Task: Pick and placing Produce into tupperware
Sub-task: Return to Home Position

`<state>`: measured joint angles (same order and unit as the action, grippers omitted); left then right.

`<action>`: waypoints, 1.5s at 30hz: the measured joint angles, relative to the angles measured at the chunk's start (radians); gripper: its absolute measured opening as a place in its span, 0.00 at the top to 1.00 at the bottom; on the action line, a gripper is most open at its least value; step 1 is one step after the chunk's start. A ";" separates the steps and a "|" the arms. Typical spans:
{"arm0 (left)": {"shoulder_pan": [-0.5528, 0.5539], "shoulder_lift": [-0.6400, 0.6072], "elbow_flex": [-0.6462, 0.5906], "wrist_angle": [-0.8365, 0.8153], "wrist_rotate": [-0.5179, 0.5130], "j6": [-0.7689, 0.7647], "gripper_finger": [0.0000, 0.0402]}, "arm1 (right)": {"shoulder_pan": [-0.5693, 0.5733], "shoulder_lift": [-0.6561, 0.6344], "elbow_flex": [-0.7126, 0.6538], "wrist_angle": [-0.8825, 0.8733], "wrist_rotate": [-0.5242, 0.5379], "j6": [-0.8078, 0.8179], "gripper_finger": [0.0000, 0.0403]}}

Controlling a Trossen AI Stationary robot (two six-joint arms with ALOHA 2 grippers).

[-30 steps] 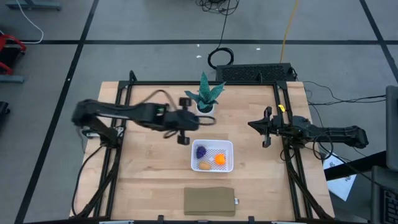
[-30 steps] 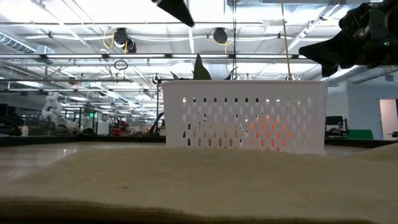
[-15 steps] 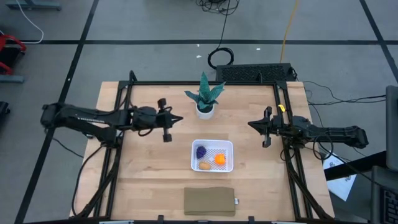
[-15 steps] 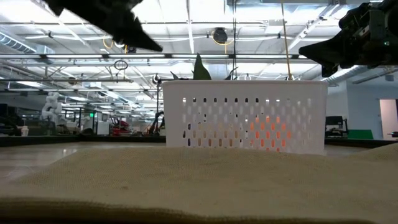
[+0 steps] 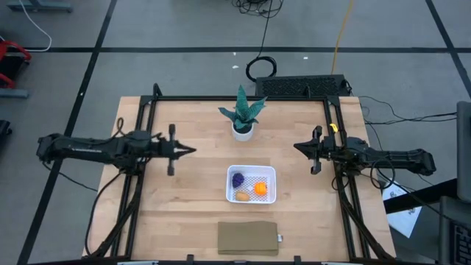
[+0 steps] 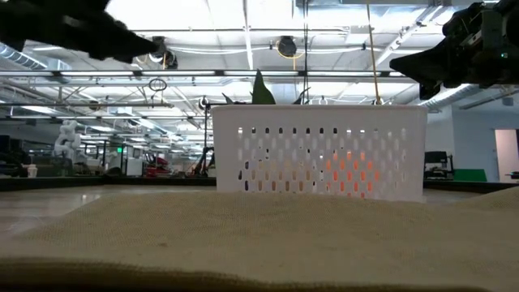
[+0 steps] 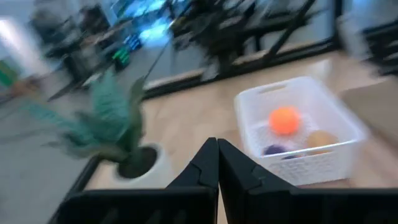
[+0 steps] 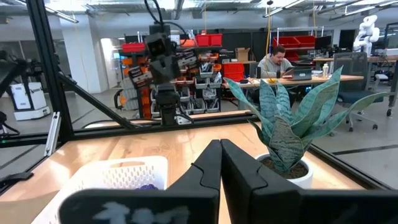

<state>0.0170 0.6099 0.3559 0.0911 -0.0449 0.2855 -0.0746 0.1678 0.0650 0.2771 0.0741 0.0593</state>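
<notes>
The white tupperware point(image 5: 252, 184) sits at the table's middle, holding the dark purple lump point(image 5: 237, 179), the orange ball point(image 5: 260, 188) and the tan-orange piece point(image 5: 242, 196). In the left wrist view I see the tupperware point(image 7: 298, 134) with the ball point(image 7: 285, 119) inside. My left gripper point(image 5: 193, 151) point(image 7: 217, 149) is shut and empty, raised over the table's left side, pointing toward the right. My right gripper point(image 5: 296, 146) point(image 8: 221, 149) is shut and empty at the right side, pointing left.
A green spiky plant in a white pot point(image 5: 243, 118) stands beyond the tupperware. A flat tan-brown pad point(image 5: 248, 238) lies at the near edge. Black frame rails point(image 5: 140, 169) run along both table sides. A person sits in the room beyond, in the right wrist view.
My left arm has drawn back from beside the tupperware toward the table's left edge, its shut gripper staying shut and empty. The produce and tupperware have stayed put. My right arm has kept still.
</notes>
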 joint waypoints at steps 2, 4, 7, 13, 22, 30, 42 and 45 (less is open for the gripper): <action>0.003 -0.074 -0.050 0.016 0.071 -0.008 1.00 | 0.000 0.000 0.000 0.000 0.000 0.000 1.00; 0.004 -0.138 -0.077 -0.008 0.086 -0.032 1.00 | 0.000 0.000 0.000 0.000 0.000 0.000 1.00; 0.004 -0.222 -0.088 -0.114 0.073 -0.053 1.00 | 0.000 0.000 0.000 0.002 0.000 0.000 1.00; -0.015 -0.313 -0.088 -0.184 0.134 -0.020 1.00 | 0.000 0.000 0.000 0.002 0.000 0.000 1.00; -0.051 -0.318 -0.116 -0.192 0.126 0.007 1.00 | 0.000 0.000 0.000 0.002 0.000 0.001 1.00; -0.051 -0.318 -0.152 -0.164 0.071 0.005 1.00 | 0.000 0.000 0.000 -0.005 -0.001 0.008 1.00; -0.051 -0.319 -0.152 -0.156 0.062 0.008 1.00 | 0.000 0.000 0.000 -0.010 -0.001 0.008 1.00; -0.051 -0.319 -0.152 -0.157 0.061 0.008 1.00 | 0.000 0.000 0.000 -0.010 -0.001 0.008 1.00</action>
<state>-0.0341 0.2913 0.2039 -0.0657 0.0166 0.2935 -0.0746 0.1677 0.0650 0.2668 0.0734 0.0673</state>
